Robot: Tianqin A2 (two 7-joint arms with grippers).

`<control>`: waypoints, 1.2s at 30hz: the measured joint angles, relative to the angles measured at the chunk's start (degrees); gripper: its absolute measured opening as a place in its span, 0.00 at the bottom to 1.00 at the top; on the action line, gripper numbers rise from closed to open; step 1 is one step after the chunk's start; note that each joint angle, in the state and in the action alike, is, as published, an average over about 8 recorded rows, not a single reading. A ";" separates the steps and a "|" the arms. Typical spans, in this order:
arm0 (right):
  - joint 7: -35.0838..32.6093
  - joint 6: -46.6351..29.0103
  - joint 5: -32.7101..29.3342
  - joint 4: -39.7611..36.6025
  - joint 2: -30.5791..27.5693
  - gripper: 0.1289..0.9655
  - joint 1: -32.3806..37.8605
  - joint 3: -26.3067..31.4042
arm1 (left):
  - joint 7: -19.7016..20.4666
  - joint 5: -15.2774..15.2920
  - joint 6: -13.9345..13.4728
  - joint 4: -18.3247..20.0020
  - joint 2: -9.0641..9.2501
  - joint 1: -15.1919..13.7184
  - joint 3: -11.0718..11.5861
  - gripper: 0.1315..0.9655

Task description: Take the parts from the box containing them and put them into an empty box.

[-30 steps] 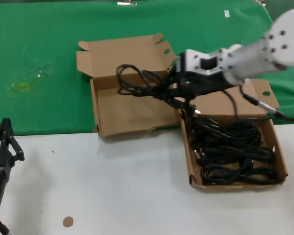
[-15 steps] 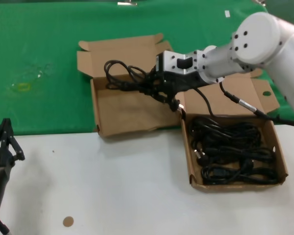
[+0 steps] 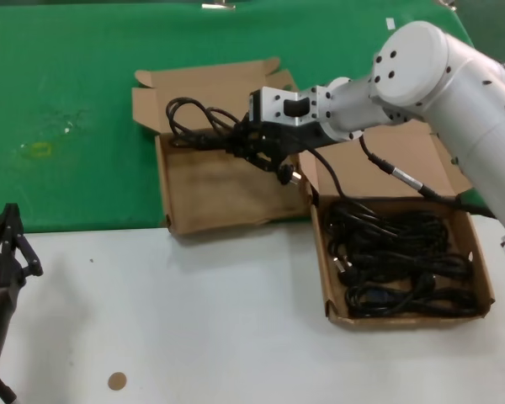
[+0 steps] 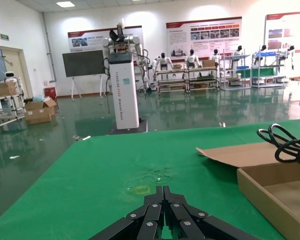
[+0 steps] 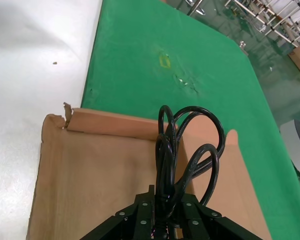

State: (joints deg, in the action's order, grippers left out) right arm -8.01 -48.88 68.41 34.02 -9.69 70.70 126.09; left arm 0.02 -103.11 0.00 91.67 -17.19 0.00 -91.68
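My right gripper (image 3: 241,145) is shut on a black power cord (image 3: 194,122) and holds it in the air over the empty box (image 3: 219,195), the left one with the wavy-edged lid flap. The cord's loops stick out past the fingers, and its plug (image 3: 288,174) dangles below. In the right wrist view the gripper (image 5: 166,198) clamps the cord (image 5: 190,135) above the bare box floor (image 5: 100,170). The box containing the parts (image 3: 404,319) stands to the right with several coiled cords (image 3: 400,257) inside. My left gripper (image 3: 10,220) is parked at the near left, shut (image 4: 164,190).
Both boxes straddle the line between the green cloth (image 3: 76,76) and the white tabletop (image 3: 194,320). A small brown disc (image 3: 116,381) lies on the white top near the front. The left wrist view catches the empty box's wall (image 4: 270,192) and the cord loops (image 4: 285,142).
My right arm has carried the cord leftward, from above the seam between the two boxes to over the empty box. The left arm has not moved.
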 joint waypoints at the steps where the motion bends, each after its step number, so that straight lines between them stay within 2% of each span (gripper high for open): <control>1: -0.20 0.10 0.03 -0.43 0.17 0.10 0.09 0.03 | 0.00 0.00 0.00 0.00 0.00 0.00 0.00 0.02; 17: 0.55 0.12 -0.45 -0.71 0.30 0.11 -0.04 0.68 | 0.00 0.01 0.00 0.00 0.00 0.00 0.00 0.02; 26: 2.11 -0.30 -0.61 2.16 -0.76 0.20 -0.91 0.63 | 0.00 0.00 0.00 0.00 0.00 0.00 0.00 0.02; 34: 3.69 0.05 -0.36 5.03 -1.71 0.38 -1.66 -0.07 | 0.00 0.00 0.00 0.00 0.00 0.00 0.00 0.02; 36: 3.73 0.07 -0.36 5.11 -1.74 0.38 -1.68 -0.09 | 0.00 0.00 0.00 0.00 0.00 0.00 0.00 0.02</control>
State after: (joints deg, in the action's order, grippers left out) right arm -4.27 -48.82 68.05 39.14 -11.43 69.02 126.00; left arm 0.02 -103.11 0.00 91.67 -17.19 0.00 -91.68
